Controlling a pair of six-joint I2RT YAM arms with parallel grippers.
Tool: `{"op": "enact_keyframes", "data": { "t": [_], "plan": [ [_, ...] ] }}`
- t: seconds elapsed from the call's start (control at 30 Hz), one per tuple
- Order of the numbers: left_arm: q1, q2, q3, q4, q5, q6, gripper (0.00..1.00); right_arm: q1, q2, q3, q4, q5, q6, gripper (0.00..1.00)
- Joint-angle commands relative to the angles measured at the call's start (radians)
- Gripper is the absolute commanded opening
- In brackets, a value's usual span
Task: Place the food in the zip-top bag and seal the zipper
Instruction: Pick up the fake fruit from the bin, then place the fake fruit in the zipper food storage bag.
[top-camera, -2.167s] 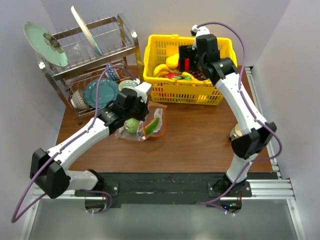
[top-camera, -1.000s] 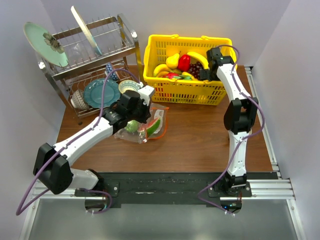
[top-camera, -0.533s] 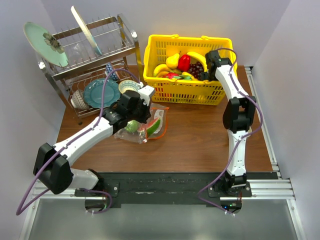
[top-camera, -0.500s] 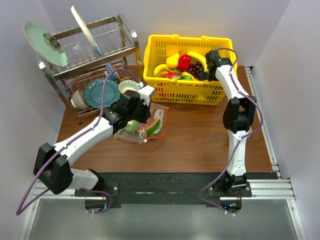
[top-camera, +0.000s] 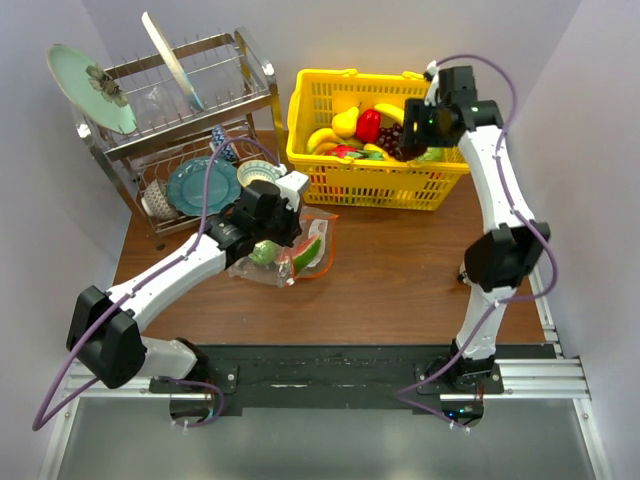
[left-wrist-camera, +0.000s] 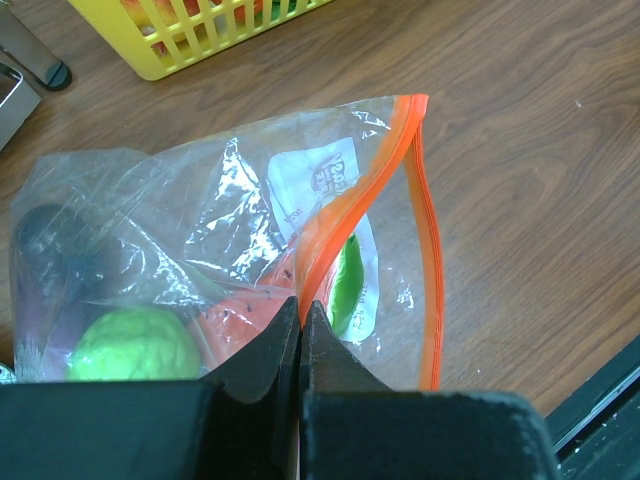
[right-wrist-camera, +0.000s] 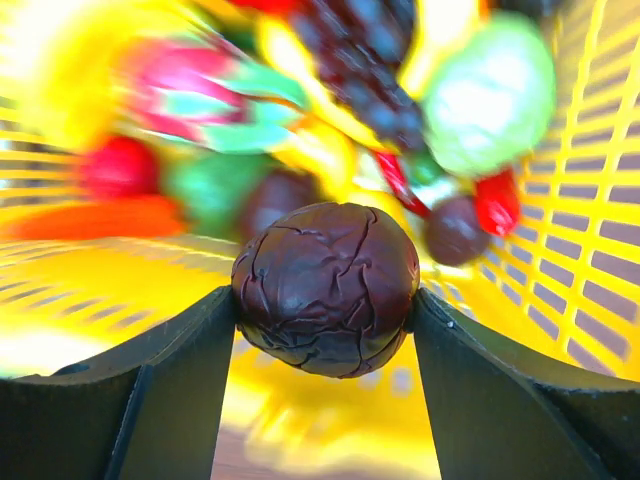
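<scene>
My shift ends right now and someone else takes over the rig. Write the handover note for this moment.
Left gripper: shut, pinching the zipper at the mouth of the zip-top bag, which lies on the table near the yellow basket.
Right gripper: shut on a dark wrinkled ball, held over the basket.
Done: a round green piece, a dark purple eggplant and a red piece are in the bag.
Left: carry the ball to the bag and drop it in, then press the zipper shut; its two strips stand apart now.
</scene>
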Motion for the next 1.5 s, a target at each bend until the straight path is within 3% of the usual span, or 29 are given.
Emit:
{"op": "enact_keyframes", "data": {
  "t": [0.0,0.13,0.33,0.47,0.83,1.13,1.47],
  "plan": [
    [0.009,-0.026,-0.007,0.025,-0.012,0.014,0.0,0.002,-0.127,-0.053,0.178,-0.248,0.082,0.4],
    [0.009,-0.033,-0.009,0.023,-0.018,0.013,0.0,0.004,-0.219,-0.127,0.29,-0.42,0.153,0.41],
    [0.009,-0.038,-0.007,0.022,-0.016,0.013,0.0,0.012,-0.352,-0.426,0.592,-0.725,0.328,0.41],
    [0.009,-0.039,-0.007,0.022,-0.015,0.014,0.0,0.044,-0.455,-0.645,0.726,-0.777,0.395,0.41],
    [0.011,-0.038,-0.009,0.022,-0.018,0.013,0.0,0.271,-0.558,-0.946,0.721,-0.692,0.357,0.4],
    [0.011,-0.046,0.011,0.023,-0.022,0.005,0.0,0.368,-0.619,-1.263,1.077,-0.606,0.515,0.4],
    [0.012,-0.072,0.094,-0.037,-0.019,-0.01,0.0,0.406,-0.524,-1.316,1.414,-0.523,0.65,0.41]
  ]
}}
